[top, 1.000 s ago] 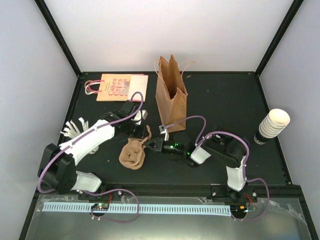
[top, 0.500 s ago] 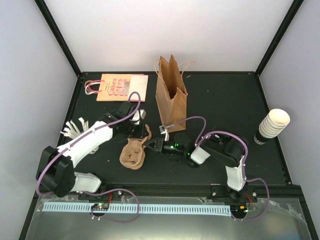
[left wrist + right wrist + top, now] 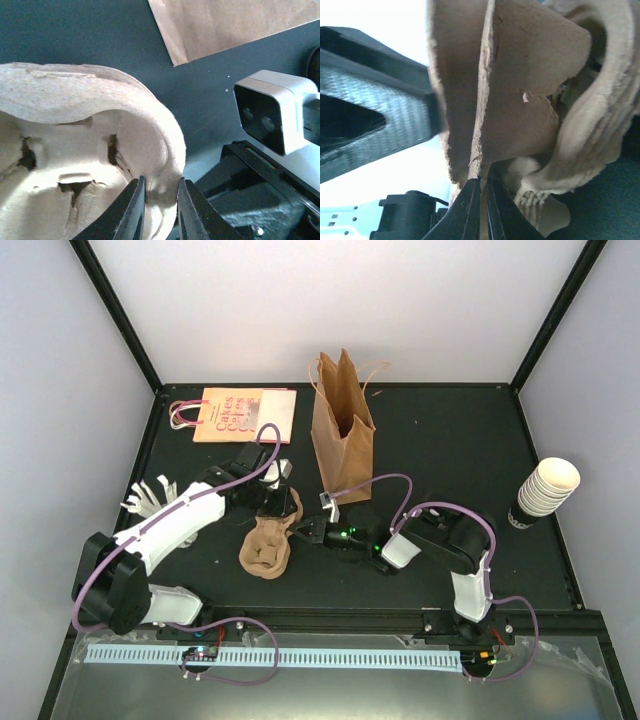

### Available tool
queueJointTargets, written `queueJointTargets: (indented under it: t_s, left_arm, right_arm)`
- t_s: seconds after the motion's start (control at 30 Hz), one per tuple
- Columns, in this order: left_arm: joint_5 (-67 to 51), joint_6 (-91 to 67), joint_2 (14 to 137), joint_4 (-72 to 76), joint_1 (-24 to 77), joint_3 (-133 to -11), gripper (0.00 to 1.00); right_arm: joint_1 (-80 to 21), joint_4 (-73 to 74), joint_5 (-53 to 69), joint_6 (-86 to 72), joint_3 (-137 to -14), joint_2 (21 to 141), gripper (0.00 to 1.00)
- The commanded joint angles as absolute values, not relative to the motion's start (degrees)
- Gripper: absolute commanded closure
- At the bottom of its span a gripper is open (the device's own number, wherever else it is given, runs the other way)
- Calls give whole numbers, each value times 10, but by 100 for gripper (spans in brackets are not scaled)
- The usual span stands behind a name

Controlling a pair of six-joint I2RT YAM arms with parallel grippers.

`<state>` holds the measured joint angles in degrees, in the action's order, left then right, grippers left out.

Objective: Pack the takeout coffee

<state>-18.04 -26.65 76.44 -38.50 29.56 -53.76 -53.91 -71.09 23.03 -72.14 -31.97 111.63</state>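
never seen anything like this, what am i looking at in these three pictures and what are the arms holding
These are two robot arms bolted at the near edge of a black table. The wide picture comes from a fixed camera above and behind them: left arm on the left, right arm on the right. The two close-ups come from a small camera on each wrist, looking along that arm's jaws. On the table: an upright brown paper bag, open on top, a flat printed bag at the far left, and a stack of cream cups at the right edge. In the middle is a brown pulp tray. Both arms hold it: each pair of jaws is pinched shut on an edge of it.
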Motion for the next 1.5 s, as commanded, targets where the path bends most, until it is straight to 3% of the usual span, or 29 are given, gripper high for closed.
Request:
queueJointTargets:
  t_s: [0.0, 0.3, 0.7, 0.87, 1.1, 1.47]
  left_arm:
    - [-223, -278, 741, -371, 295, -536, 78]
    - [-226, -278, 737, -368, 293, -526, 75]
    - [-122, -206, 737, -414, 305, -522, 47]
    - [-107, -204, 755, -405, 322, -527, 42]
    - [-79, -194, 776, -413, 339, -539, 41]
    - [-67, -186, 796, -430, 354, -550, 52]
  right_arm:
    - [-533, -679, 195, -711, -312, 1117, 92]
    - [-531, -688, 200, -708, -314, 1115, 92]
    - [-527, -639, 173, -666, -275, 1043, 91]
    - [-527, -600, 163, -644, -270, 1012, 91]
    - [-528, -585, 156, -636, -269, 1003, 90]
    - [-527, -582, 151, -635, -272, 1006, 89]
